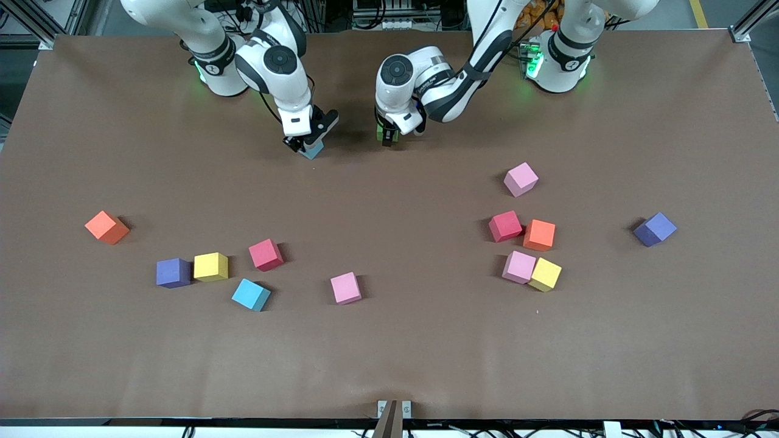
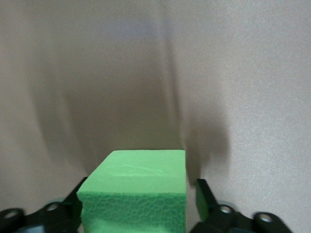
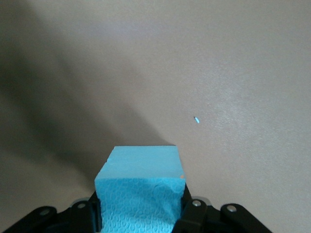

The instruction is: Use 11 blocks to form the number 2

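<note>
My left gripper (image 1: 387, 135) is low over the table near the robots' bases. Its jaws stand open around a green cube (image 1: 386, 139). In the left wrist view one finger (image 2: 203, 199) stands clear of the green cube (image 2: 141, 179). My right gripper (image 1: 309, 148) is shut on a light blue cube (image 1: 313, 151), beside the green one toward the right arm's end. The right wrist view shows the light blue cube (image 3: 141, 179) pinched between the fingers. No digit shape shows on the table.
Loose cubes toward the right arm's end: orange (image 1: 106, 227), purple (image 1: 173, 272), yellow (image 1: 210, 266), red (image 1: 266, 254), light blue (image 1: 251, 295), pink (image 1: 345, 288). Toward the left arm's end: pink (image 1: 520, 179), red (image 1: 505, 225), orange (image 1: 539, 235), pink (image 1: 519, 266), yellow (image 1: 545, 274), purple (image 1: 655, 229).
</note>
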`<act>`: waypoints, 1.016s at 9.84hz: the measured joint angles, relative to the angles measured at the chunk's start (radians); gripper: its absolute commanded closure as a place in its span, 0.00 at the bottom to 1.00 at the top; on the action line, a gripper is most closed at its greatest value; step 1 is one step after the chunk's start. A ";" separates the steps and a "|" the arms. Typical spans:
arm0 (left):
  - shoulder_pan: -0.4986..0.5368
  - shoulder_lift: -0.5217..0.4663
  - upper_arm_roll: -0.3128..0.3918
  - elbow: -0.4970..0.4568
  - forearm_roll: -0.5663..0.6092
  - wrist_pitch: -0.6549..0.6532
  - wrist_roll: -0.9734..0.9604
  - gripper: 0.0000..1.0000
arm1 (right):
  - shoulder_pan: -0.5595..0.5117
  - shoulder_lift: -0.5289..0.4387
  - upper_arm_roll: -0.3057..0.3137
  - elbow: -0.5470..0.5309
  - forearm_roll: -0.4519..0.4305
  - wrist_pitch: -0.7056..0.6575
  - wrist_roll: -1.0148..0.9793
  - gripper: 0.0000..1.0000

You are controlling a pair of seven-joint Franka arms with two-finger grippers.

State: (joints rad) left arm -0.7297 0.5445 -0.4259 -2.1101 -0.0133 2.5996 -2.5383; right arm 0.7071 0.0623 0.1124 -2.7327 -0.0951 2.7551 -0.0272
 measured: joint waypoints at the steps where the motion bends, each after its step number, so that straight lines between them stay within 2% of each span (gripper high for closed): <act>1: 0.002 -0.001 0.000 0.003 0.000 0.000 -0.002 0.00 | 0.012 0.000 0.001 0.003 0.000 0.003 0.000 0.84; 3: 0.016 -0.016 -0.001 0.022 0.000 -0.027 -0.008 0.00 | 0.046 0.000 0.003 0.019 0.000 0.005 0.000 0.84; 7: 0.075 -0.113 -0.023 0.052 0.002 -0.225 0.003 0.00 | 0.129 0.007 0.008 0.059 -0.022 0.005 -0.002 0.84; 9: 0.157 -0.185 -0.025 0.056 0.002 -0.384 0.135 0.00 | 0.142 0.029 0.011 0.093 -0.102 0.005 -0.013 0.86; 10: 0.217 -0.217 -0.024 0.056 0.003 -0.453 0.240 0.00 | 0.143 0.042 0.011 0.111 -0.114 0.004 -0.038 0.87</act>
State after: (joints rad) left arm -0.5128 0.3278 -0.4500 -2.0542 -0.0107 2.1461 -2.2979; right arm 0.8503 0.1048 0.1233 -2.6214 -0.2087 2.7592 -0.0653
